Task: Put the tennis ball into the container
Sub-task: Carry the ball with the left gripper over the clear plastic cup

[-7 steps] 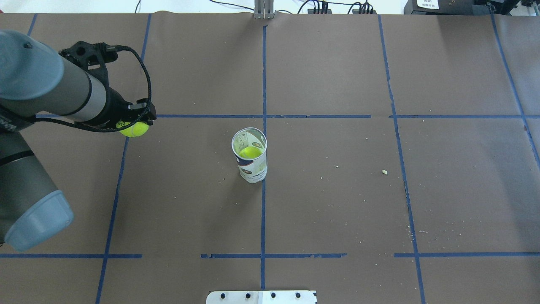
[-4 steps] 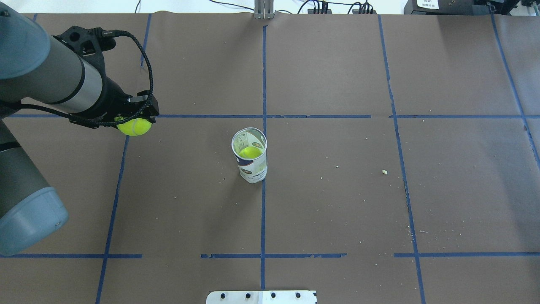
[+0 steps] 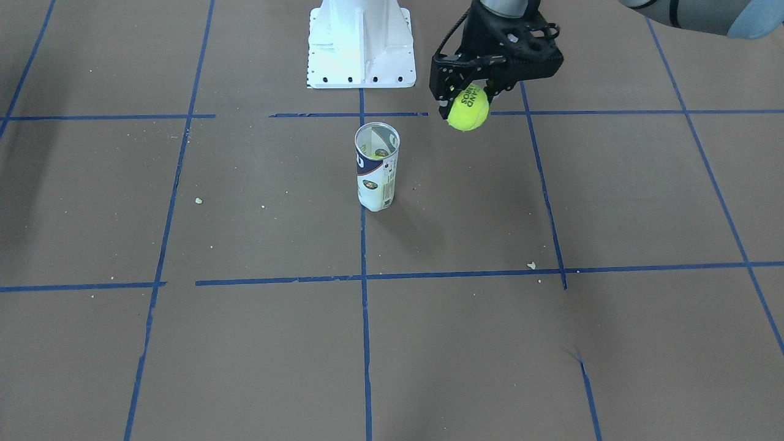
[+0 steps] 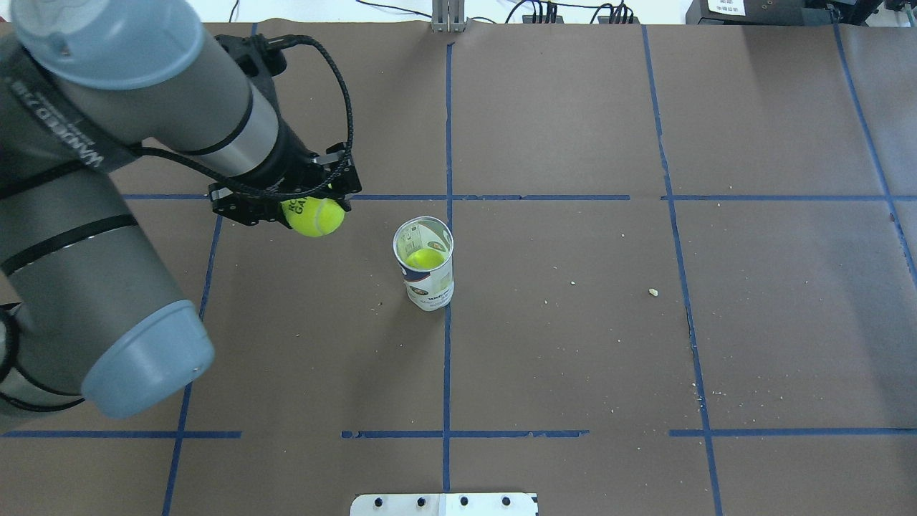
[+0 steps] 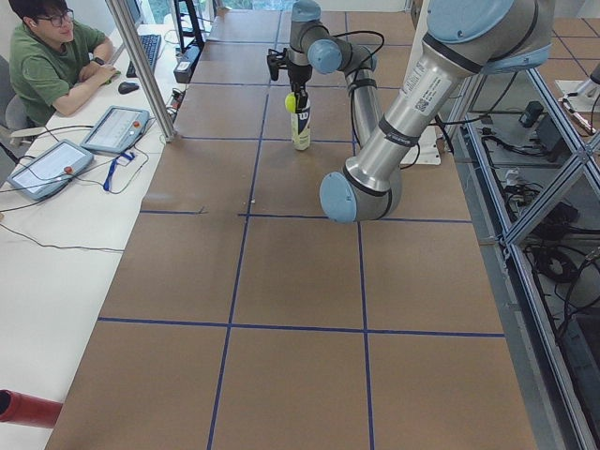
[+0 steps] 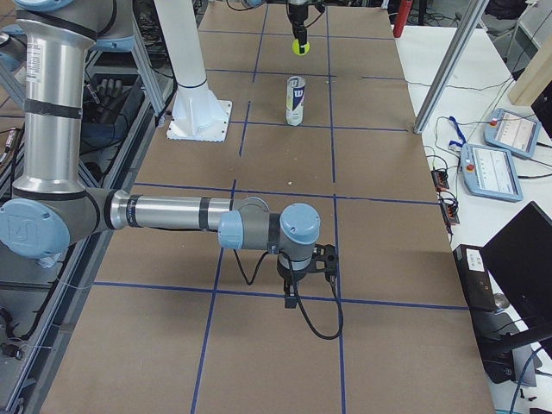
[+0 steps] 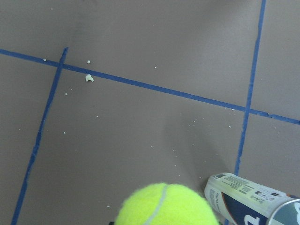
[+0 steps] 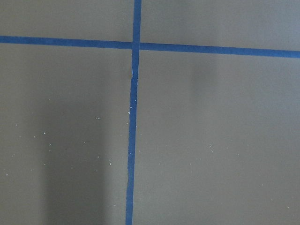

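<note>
A fuzzy yellow-green tennis ball [image 4: 314, 218] with dark lettering hangs above the table with my left gripper [image 4: 312, 212] shut on it. In the front-facing view the tennis ball [image 3: 468, 110] sits under the black gripper [image 3: 467, 101]. The container [image 4: 424, 266], a white can with a navy band, stands upright at the table's centre, to the right of the ball and apart from it. Something yellow-green shows inside its open top. The left wrist view has the ball [image 7: 166, 206] low in frame and the can [image 7: 253, 199] beside it. My right gripper [image 6: 304, 280] shows only in the exterior right view, so I cannot tell its state.
Brown paper with blue tape lines [image 4: 447, 129] covers the table, dotted with small crumbs [image 4: 653, 292]. In the front-facing view the white robot base [image 3: 360, 43] stands behind the can. A seated operator [image 5: 56, 56] and tablets [image 5: 117, 127] are at a side desk.
My left arm has swung to the right with the ball, carrying it from near the left tape line to close beside the can. The can has not moved.
</note>
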Available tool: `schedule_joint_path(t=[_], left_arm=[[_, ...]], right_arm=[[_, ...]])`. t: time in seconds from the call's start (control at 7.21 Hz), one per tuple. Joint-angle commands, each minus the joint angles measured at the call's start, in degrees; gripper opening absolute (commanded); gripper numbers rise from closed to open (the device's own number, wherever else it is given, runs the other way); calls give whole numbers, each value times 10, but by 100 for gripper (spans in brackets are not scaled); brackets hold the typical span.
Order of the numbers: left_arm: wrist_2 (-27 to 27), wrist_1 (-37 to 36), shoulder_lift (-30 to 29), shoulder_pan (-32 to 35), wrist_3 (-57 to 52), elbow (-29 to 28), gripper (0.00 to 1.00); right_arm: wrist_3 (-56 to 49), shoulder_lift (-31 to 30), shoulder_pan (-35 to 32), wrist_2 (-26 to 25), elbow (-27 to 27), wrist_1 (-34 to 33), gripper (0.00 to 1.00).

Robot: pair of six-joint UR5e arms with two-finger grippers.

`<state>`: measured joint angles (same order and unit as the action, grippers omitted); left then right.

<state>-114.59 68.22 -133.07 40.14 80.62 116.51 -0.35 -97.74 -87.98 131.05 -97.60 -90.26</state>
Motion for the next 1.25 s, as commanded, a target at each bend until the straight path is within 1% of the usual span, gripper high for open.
schedule_joint_path(t=[0.0, 0.14, 0.42, 0.69, 0.83, 0.97, 1.11], left_arm=[[2, -1, -77, -26, 39, -87, 0], [2, 0, -112, -33, 56, -131, 0], [11, 0, -117, -57, 71, -140, 0], [11, 0, -115, -59, 71, -140, 0], [11, 1, -114, -59, 71, -140, 3], [11, 1, -113, -59, 71, -139, 22], [11, 1, -113, -59, 69, -139, 59]], right_arm=[[0, 0, 0, 0, 0, 0, 100], [0, 0, 0, 0, 0, 0, 100], [0, -1, 0, 0, 0, 0, 100], [0, 0, 0, 0, 0, -1, 100], [0, -1, 0, 0, 0, 0, 100], [0, -1, 0, 0, 0, 0, 100], [0, -1, 0, 0, 0, 0, 100]])
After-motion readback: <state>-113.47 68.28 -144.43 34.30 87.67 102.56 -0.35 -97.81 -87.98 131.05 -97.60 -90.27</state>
